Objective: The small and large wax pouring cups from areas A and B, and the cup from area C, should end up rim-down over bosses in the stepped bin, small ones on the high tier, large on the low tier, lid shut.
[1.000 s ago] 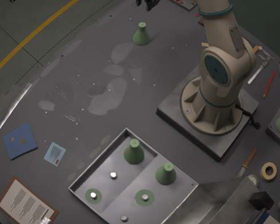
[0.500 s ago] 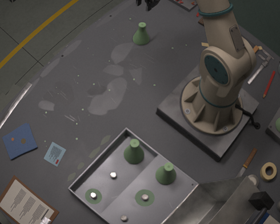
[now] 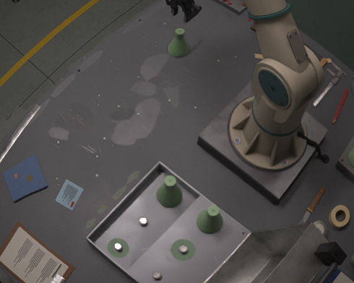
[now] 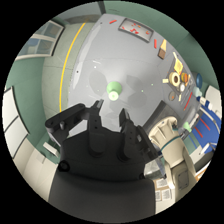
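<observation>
A green wax pouring cup [image 3: 178,43] [image 4: 113,90] stands rim-down on the open table at the far side, just below my gripper [image 3: 183,11] [image 4: 111,108], which hangs above it, open and holding nothing. Near the front, the stepped bin [image 3: 164,221] holds two more green cups, both rim-down: one [image 3: 169,191] at the back of the left tier and one [image 3: 209,218] at the back of the right tier. Bare metal bosses [image 3: 143,221] stand elsewhere in the bin, two on green discs [image 3: 118,247] [image 3: 183,249]. The bin's lid [image 3: 274,252] lies open to the right.
My arm's base [image 3: 269,122] sits on a grey plate right of the table's middle. Tools, a red pencil [image 3: 340,106] and a tape roll [image 3: 339,216] lie along the right edge. A blue cloth [image 3: 24,178], a card [image 3: 69,194] and a clipboard [image 3: 30,254] lie at the left front.
</observation>
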Action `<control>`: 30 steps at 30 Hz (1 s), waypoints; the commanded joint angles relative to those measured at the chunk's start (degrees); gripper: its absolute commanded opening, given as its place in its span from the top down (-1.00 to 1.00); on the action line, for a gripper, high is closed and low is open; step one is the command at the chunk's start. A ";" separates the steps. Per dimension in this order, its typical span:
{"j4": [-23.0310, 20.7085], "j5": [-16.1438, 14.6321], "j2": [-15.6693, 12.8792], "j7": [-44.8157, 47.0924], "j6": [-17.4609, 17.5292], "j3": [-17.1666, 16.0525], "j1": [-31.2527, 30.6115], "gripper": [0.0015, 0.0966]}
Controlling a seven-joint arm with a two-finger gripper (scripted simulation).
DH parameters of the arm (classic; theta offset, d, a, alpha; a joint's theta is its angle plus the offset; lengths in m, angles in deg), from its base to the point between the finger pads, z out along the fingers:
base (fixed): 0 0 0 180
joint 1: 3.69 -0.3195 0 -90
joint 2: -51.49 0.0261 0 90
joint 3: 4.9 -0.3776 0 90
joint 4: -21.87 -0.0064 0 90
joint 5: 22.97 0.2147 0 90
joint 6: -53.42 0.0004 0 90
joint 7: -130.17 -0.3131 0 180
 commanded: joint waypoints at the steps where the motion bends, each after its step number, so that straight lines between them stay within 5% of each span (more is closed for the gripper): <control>1: 0.77 -0.16 -0.79 -0.14 1.50 0.06 -0.03 -0.02; 10: 5.27 -1.33 -6.98 -1.19 12.24 0.70 -0.34 -0.02; 30: 6.24 -1.68 -9.13 -1.50 15.37 0.98 -0.48 -0.02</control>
